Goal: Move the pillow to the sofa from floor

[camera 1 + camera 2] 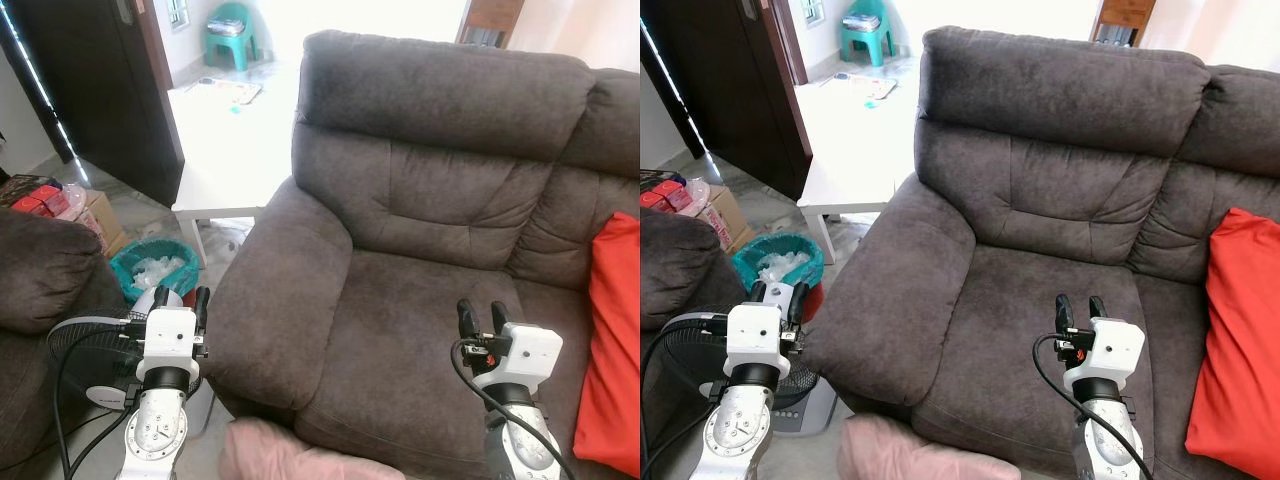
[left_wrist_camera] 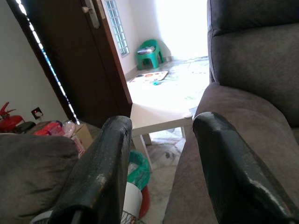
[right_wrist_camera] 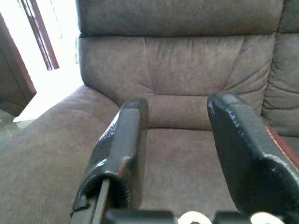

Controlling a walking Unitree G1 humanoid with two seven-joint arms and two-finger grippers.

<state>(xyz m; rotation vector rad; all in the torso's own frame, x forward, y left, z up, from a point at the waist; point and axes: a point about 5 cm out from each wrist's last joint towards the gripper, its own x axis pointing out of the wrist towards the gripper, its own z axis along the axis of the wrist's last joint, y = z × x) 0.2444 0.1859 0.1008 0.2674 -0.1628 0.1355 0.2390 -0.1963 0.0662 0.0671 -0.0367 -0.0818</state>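
Left eye view: a pink pillow (image 1: 290,455) is seen on the floor against the sofa (image 1: 420,250) front. It is judged soft, light and squashable, best pinched deep at one edge. Left gripper (image 1: 180,298) and right gripper (image 1: 483,316) are held apart, empty.

No legible text, seemingly (boxes blurred)

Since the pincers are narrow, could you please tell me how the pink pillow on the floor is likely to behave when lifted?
The pink pillow looks soft and rumpled, so it will probably sag and fold around a pinch rather than stay flat. It seems puffy, so likely light for its size. Its cloth cover should not be slippery, though a shallow grip may catch only fabric.
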